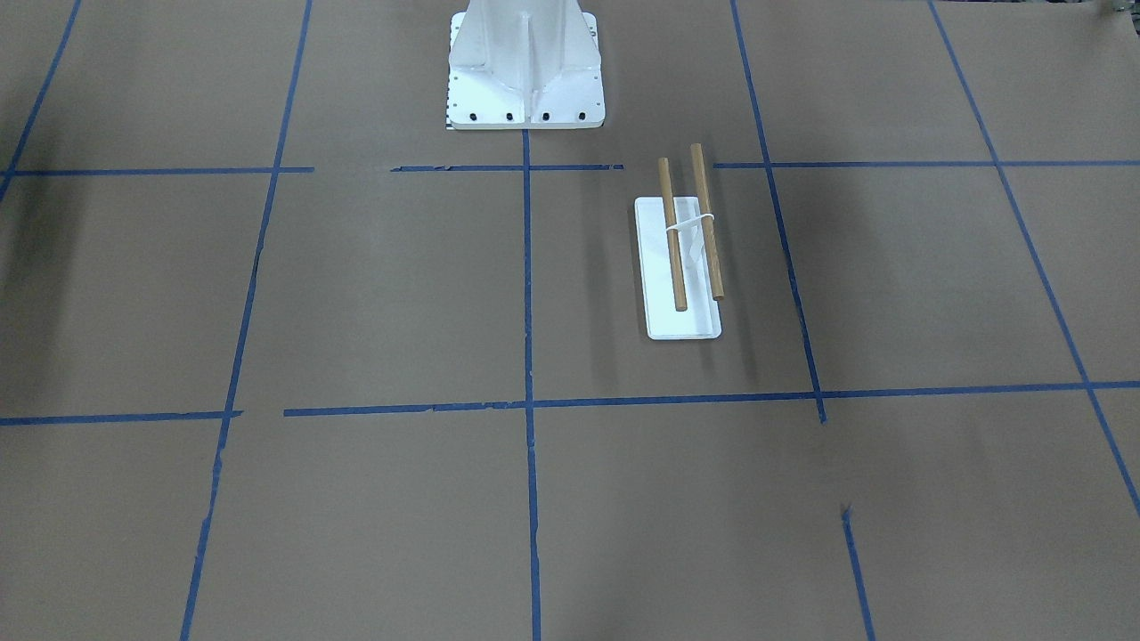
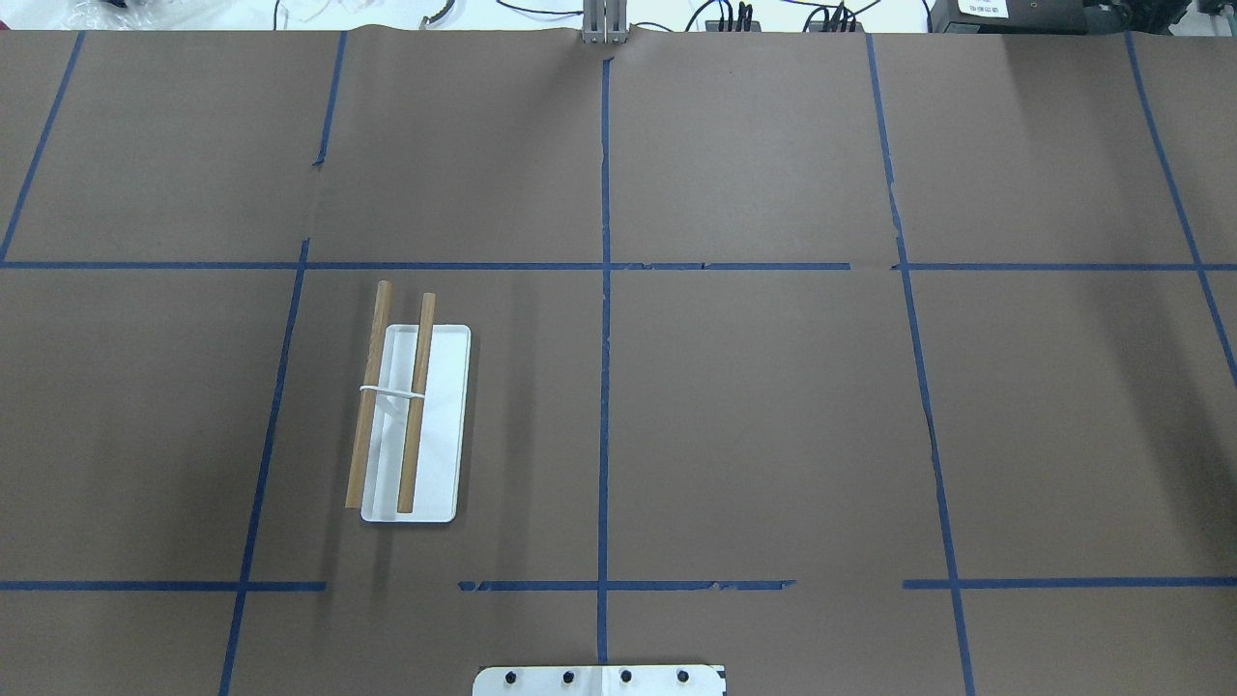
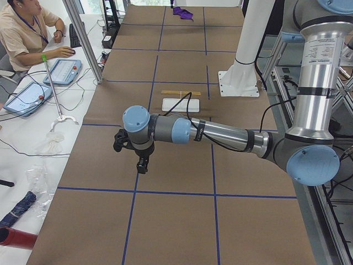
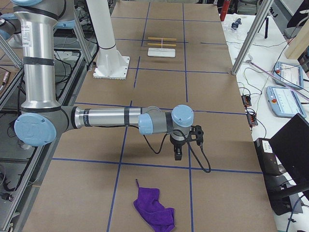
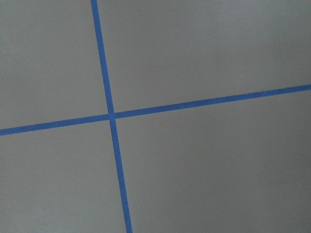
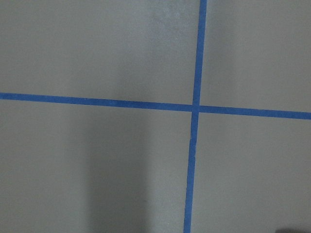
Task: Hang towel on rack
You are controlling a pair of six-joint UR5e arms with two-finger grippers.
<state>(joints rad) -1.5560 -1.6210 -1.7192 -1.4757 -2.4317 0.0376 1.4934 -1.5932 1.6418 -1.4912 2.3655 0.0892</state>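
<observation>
Nothing is done yet. The purple towel (image 4: 154,209) lies crumpled near the desk's (image 2: 754,406) right end, well apart from the bare rack (image 2: 414,411). The right gripper (image 4: 177,153) hangs near the towel and the left gripper (image 3: 142,165) over open desk. I cannot tell whether either's fingers are spread or pressed together. Grasping, carrying and draping are all left — the desk between is open.

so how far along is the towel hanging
Nothing done yet: the rack is bare. In hand: nothing; the towel lies crumpled on the table, apart from the right end effector and far from the left end effector. Still to do: grasp the towel, carry it to the rack, hang it.
</observation>
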